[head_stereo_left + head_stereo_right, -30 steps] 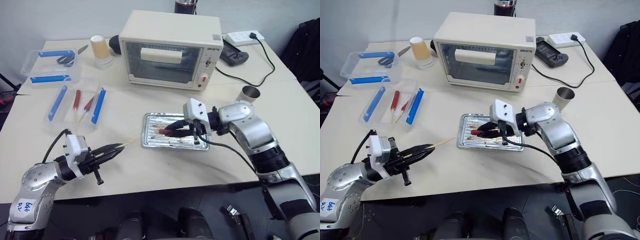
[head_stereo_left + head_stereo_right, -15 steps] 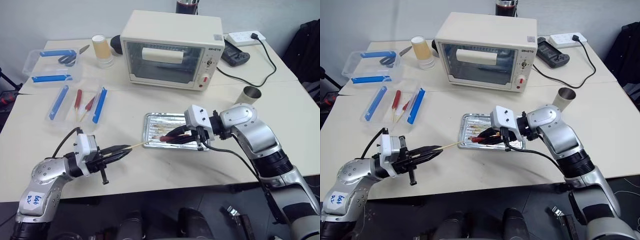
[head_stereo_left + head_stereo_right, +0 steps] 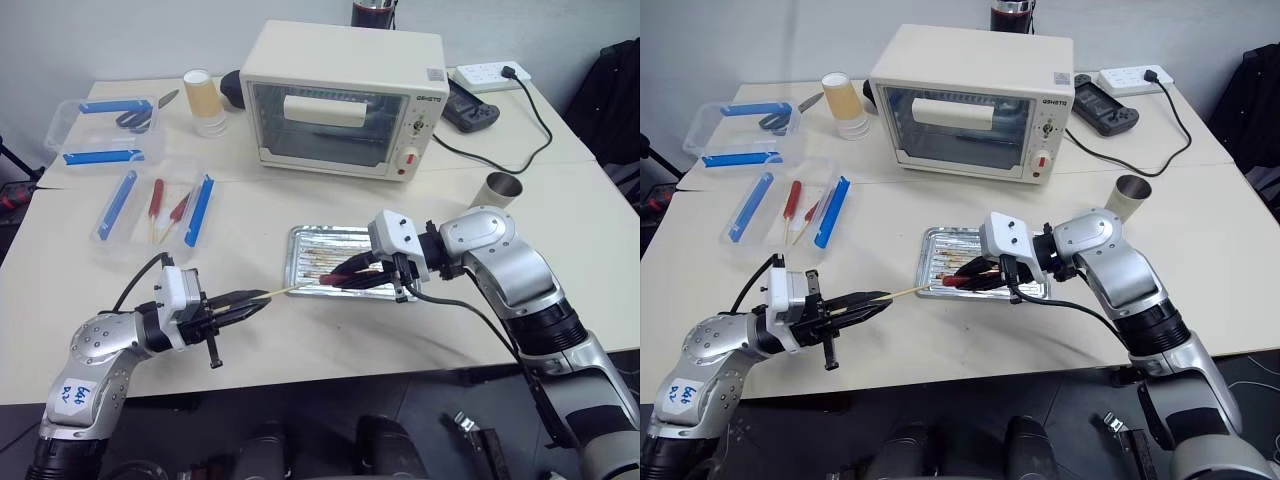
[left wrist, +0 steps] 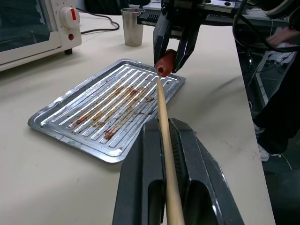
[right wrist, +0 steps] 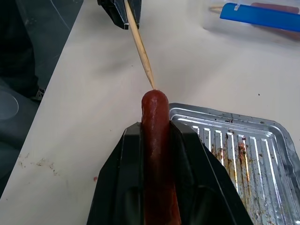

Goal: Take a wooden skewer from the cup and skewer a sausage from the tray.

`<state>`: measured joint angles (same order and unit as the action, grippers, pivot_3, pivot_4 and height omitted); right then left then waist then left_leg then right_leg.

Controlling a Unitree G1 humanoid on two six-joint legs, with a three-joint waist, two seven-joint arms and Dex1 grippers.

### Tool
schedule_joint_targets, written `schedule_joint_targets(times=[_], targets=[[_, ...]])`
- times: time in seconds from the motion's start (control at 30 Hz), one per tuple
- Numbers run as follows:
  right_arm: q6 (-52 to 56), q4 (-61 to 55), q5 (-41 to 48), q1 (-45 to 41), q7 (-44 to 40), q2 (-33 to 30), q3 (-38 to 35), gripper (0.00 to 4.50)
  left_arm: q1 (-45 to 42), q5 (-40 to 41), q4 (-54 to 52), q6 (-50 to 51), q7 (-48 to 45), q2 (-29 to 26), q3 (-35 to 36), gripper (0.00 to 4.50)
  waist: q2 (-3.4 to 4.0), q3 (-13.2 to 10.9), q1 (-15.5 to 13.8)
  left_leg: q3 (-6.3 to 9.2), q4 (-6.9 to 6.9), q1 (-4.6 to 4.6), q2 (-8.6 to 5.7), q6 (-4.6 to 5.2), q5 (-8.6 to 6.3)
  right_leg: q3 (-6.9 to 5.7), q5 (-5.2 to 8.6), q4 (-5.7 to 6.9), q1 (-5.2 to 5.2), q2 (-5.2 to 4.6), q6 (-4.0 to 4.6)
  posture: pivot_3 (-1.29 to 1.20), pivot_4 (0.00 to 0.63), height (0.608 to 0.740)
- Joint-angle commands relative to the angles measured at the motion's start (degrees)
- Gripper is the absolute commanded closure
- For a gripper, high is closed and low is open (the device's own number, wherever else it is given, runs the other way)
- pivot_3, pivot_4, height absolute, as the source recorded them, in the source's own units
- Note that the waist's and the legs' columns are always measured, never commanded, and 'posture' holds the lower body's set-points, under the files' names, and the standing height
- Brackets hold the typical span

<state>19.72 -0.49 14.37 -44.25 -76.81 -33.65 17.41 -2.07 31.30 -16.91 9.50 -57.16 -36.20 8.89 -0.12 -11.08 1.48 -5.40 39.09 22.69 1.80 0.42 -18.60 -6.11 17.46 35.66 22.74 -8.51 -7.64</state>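
My left gripper (image 3: pixel 255 305) is shut on the wooden skewer (image 3: pixel 288 290), which it holds level, pointing across the table toward the tray (image 3: pixel 330 240). The right gripper (image 3: pixel 352 274) is shut on the reddish-brown sausage (image 5: pixel 154 122), holding it just above the tray's near edge with one end facing the skewer. In the wrist views the skewer's tip (image 5: pixel 151 84) touches that end of the sausage (image 4: pixel 163 64); I cannot tell whether it has gone in. The grey metal cup (image 3: pixel 500 188) stands behind the right arm.
A cream toaster oven (image 3: pixel 345 100) stands behind the tray. Clear plastic boxes (image 3: pixel 150 205) with blue items and red sausages on skewers lie at the far left, beside a paper cup (image 3: pixel 202 100). A power strip (image 3: pixel 490 73) and its cable run along the back right.
The left gripper has edged the skewer toward the sausage, and the gap between tip and sausage end has closed. The right gripper has moved slightly with the sausage.
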Motion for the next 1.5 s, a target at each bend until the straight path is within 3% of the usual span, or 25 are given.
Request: schedule_joint_targets(times=[0.03,1.5], targets=[[-1.48,-0.75,0.16,-0.52,-0.48,-0.07,-0.58,3.71,-0.52,0.33,-0.66,-0.32,-0.19,0.34,-0.34,4.50,0.00,0.00,0.00,0.00,0.00,0.00,0.00,0.00,0.00,0.00,0.00,0.00,0.00,0.00,0.00,0.00,0.150,0.740],[-6.35,2.03,-0.90,0.31,-3.64,-0.35,-0.54,3.71,-1.84,-0.07,-0.65,0.76,0.07,1.44,-2.21,4.50,0.00,0.00,-0.02,-0.01,0.03,0.00,-0.01,0.00,0.00,0.00,0.00,0.02,-0.01,0.00,0.00,0.00,0.150,0.740]])
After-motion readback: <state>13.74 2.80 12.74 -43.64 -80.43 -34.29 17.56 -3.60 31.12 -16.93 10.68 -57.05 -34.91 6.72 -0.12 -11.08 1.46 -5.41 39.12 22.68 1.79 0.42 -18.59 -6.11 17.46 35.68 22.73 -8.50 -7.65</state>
